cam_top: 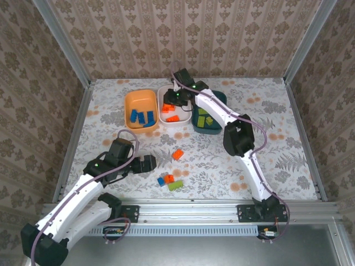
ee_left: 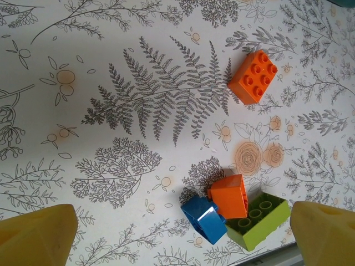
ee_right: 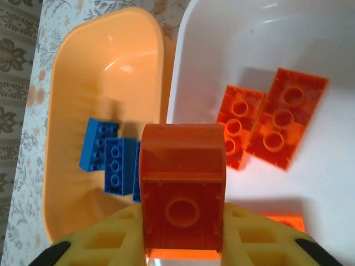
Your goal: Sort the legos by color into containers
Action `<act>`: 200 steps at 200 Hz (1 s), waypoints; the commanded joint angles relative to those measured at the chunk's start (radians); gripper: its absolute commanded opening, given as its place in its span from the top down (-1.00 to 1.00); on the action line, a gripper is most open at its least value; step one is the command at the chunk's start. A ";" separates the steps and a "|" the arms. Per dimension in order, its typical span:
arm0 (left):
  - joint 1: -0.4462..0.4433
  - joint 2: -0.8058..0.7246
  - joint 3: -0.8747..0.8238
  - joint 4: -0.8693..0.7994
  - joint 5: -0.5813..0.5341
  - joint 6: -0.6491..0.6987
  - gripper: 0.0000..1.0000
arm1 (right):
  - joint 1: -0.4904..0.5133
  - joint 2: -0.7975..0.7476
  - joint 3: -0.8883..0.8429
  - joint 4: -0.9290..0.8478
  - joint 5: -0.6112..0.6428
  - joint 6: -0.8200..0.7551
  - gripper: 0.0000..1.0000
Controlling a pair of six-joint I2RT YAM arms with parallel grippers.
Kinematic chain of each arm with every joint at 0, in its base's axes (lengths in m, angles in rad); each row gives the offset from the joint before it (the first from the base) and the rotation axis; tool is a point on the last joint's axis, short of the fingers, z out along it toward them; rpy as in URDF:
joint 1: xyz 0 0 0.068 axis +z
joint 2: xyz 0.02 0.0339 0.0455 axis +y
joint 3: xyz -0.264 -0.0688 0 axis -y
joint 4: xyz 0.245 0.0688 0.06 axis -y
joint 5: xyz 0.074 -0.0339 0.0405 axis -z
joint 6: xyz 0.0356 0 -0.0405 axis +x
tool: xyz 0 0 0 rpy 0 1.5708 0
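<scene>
My right gripper [cam_top: 176,97] [ee_right: 183,233] is shut on an orange lego [ee_right: 182,188], hollow underside toward the camera. It hangs over the white container [ee_right: 238,39] [cam_top: 162,117]. Blue legos [ee_right: 113,158] lie in the orange one, orange legos [ee_right: 272,119] in the white one, green legos [cam_top: 204,119] in the teal container [cam_top: 219,97]. My left gripper [cam_top: 147,163] [ee_left: 180,238] is open low over the table. Just ahead of it lies a touching cluster: blue [ee_left: 204,218], orange [ee_left: 229,197], green [ee_left: 258,219].
A single orange lego [ee_left: 253,76] [cam_top: 177,154] lies alone mid-table, beyond the cluster. The three containers stand side by side at the back. The table's near edge and metal rail [cam_top: 194,205] run close in front of the cluster. Papered walls enclose the other sides.
</scene>
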 commanded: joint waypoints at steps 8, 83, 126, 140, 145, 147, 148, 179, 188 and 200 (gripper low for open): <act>0.010 0.001 -0.010 0.004 0.016 -0.006 -1.00 | -0.010 0.090 0.140 -0.078 -0.019 0.009 0.37; 0.010 0.013 0.006 0.005 0.015 -0.002 -1.00 | -0.019 -0.016 0.098 -0.080 0.005 -0.016 -0.11; 0.009 0.027 0.035 0.002 0.030 0.010 -1.00 | -0.020 -0.231 -0.089 -0.051 0.004 -0.047 -0.33; -0.002 0.045 0.051 -0.004 0.030 0.027 -0.99 | -0.019 -0.346 -0.241 -0.004 0.003 -0.062 -0.35; -0.009 0.053 0.058 -0.007 0.025 0.032 -1.00 | -0.020 -0.392 -0.306 0.019 0.005 -0.067 -0.35; -0.013 0.056 0.063 -0.010 0.022 0.034 -1.00 | -0.020 -0.415 -0.333 0.026 0.005 -0.069 -0.35; -0.014 0.058 0.064 -0.011 0.021 0.035 -1.00 | -0.021 -0.424 -0.347 0.032 0.006 -0.070 -0.35; -0.079 0.143 0.120 -0.011 -0.013 0.084 -0.99 | -0.046 -0.759 -0.816 0.175 0.031 -0.079 -0.36; -0.097 0.181 0.139 -0.007 -0.020 0.102 -1.00 | -0.059 -0.853 -0.943 0.196 0.041 -0.080 -0.36; -0.122 0.244 0.173 0.004 -0.023 0.134 -1.00 | -0.078 -0.971 -1.084 0.197 0.049 -0.083 -0.37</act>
